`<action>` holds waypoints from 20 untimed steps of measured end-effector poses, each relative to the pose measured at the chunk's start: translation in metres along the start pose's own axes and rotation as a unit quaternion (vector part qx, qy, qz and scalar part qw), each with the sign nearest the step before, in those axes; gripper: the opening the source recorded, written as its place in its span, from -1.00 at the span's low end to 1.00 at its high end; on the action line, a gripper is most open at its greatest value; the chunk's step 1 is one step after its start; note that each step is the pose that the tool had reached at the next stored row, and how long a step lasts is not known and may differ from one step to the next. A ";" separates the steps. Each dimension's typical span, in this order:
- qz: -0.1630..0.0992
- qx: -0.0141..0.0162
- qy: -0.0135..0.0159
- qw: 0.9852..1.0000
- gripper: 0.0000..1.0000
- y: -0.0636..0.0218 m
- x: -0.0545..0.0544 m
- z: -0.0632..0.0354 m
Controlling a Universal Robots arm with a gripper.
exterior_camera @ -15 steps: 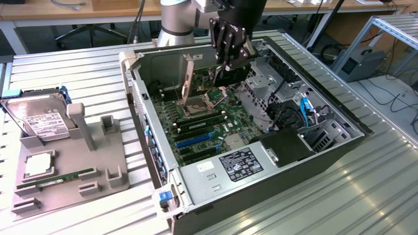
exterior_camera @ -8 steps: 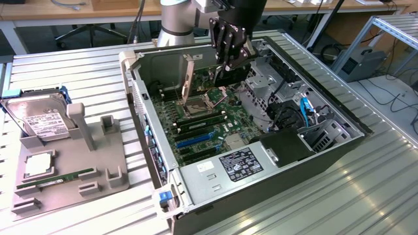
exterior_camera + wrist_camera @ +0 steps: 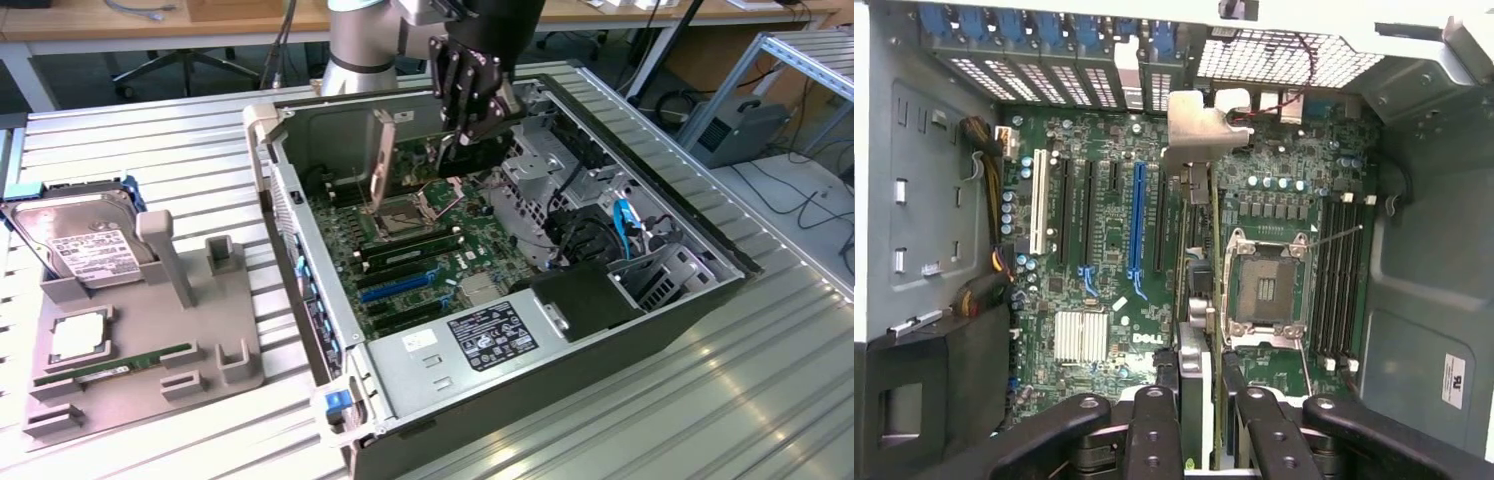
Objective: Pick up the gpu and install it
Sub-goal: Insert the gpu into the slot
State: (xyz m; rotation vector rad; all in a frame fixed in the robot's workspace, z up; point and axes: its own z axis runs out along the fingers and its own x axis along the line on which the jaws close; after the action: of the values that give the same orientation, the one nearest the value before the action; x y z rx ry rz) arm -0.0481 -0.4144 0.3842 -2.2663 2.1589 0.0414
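Right up close, the claw is clamped on the gpu, held on its edge above the green board inside the open computer case. It could come down crooked and miss the slots, or its metal end could bump the back wall.

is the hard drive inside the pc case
No, the hard drive sits on the grey holder outside the case, at the exterior view's left.
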 end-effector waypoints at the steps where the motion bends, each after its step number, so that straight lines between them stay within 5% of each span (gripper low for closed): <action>1: 0.007 0.000 0.000 1.000 -0.47 0.0000 0.000 0.0001; 20: 0.080 0.002 -0.001 0.997 -0.47 0.0000 0.000 0.0014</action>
State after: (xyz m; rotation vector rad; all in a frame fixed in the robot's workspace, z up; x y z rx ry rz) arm -0.0482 -0.4144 0.3828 -2.0848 2.3317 0.0398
